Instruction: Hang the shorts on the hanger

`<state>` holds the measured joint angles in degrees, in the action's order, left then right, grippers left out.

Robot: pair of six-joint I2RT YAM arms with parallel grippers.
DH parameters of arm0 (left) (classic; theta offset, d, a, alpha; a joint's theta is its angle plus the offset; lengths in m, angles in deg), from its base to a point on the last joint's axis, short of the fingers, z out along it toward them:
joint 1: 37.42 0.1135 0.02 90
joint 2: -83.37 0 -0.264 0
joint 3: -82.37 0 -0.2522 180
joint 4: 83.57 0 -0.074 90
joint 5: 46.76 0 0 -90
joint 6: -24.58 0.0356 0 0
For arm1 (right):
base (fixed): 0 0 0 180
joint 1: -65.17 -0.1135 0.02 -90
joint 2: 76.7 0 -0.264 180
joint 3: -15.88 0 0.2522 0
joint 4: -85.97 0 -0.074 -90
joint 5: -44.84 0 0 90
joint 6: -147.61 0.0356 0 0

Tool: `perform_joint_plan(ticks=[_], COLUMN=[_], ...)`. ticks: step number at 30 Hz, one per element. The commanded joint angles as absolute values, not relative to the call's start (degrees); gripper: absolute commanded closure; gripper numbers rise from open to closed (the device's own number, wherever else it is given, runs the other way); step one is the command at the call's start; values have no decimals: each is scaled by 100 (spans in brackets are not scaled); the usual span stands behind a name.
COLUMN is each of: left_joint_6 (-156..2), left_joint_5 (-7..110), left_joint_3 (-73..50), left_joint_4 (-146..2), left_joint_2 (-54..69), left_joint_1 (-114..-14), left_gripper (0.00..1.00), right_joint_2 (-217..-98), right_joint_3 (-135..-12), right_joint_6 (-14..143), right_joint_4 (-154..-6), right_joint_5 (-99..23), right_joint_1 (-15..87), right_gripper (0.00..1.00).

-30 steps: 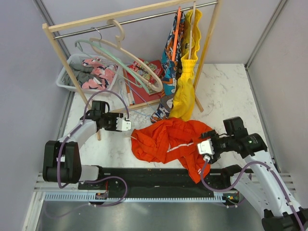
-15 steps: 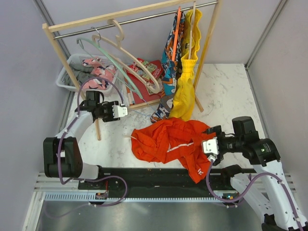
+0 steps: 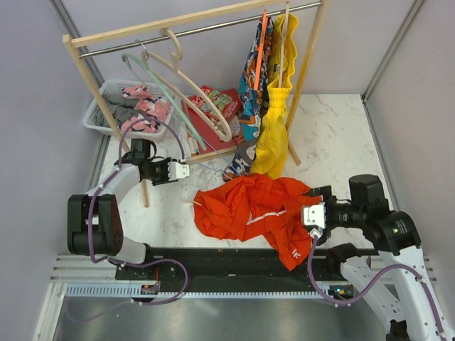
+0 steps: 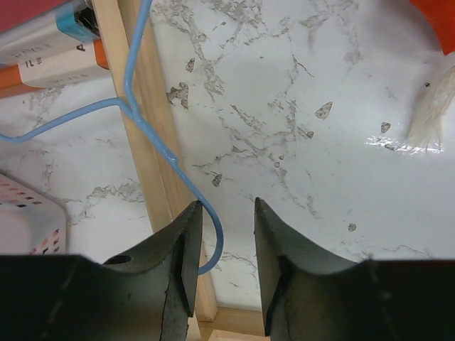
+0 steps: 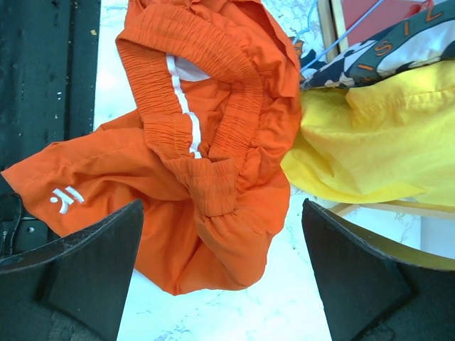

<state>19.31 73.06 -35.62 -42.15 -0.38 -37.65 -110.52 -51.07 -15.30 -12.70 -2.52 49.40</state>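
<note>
The orange-red shorts [image 3: 245,206] lie crumpled on the marble table, with the white stripe and logo showing in the right wrist view [image 5: 213,128]. The thin light-blue hanger [image 3: 201,165] lies by the rack's foot. Its hook [image 4: 213,245] curls between my left gripper's [image 4: 227,213] jaws, close against the left finger [image 4: 188,234], with a clear gap to the other finger. That left gripper [image 3: 185,170] sits low by the rack post, open. My right gripper [image 3: 311,215] hovers wide open over the right edge of the shorts and holds nothing [image 5: 222,213].
A wooden clothes rack [image 3: 99,92] stands behind, with beige and teal hangers [image 3: 178,85] on its rail. A yellow garment [image 3: 274,128] and a patterned one [image 3: 250,78] hang at its right. A white basket [image 3: 96,114] of clothes sits at the back left. The rack's base slat [image 4: 146,142] runs beside the hanger.
My left gripper swung back towards the rack post and its jaws narrowed around the hanger hook. The right gripper opened wide and drew back slightly right; the shorts stayed put.
</note>
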Motion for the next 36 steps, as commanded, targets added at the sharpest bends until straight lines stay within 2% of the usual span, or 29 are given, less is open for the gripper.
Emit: perform_joint_plan(ticks=[1, 5, 6, 8, 16, 21, 29, 36], left_joint_6=[2247, 2212, 2195, 1985, 727, 1113, 1974, 2221], left_joint_5=[7093, 6969, 6978, 7013, 7679, 7927, 8120, 8374], left_joint_3=[-3737, -3904, -3930, -3939, -3324, -3421, -3402, -3474], left_joint_4=[-4195, -4187, -4186, -4204, -3591, -3141, -1815, -1427], left_joint_2=[162, 443, 609, 768, 1532, 2359, 3519, 4468], left_joint_1=[-3751, -3751, -3751, -3751, -3759, -3768, -3768, -3768], left_gripper=[64, 75, 86, 98, 98, 98, 98, 98], right_joint_2=[-10984, -10808, -10773, -10711, -10711, -10693, -10702, -10711], right_joint_3=[-5351, -5290, -5290, -5307, -5605, -5799, -6107, -6283], right_joint_6=[-1314, -1227, -1192, -990, 38, 697, 795, 962], right_joint_4=[-1470, -1637, -1689, -1795, -2375, -2525, -2375, -2384], right_joint_5=[-314, -429, -437, -490, -797, -588, -262, -244], right_joint_1=[4917, 4917, 4917, 4926, 4917, 4917, 4926, 4917], right_gripper=[2, 2, 2, 2, 2, 2, 2, 2])
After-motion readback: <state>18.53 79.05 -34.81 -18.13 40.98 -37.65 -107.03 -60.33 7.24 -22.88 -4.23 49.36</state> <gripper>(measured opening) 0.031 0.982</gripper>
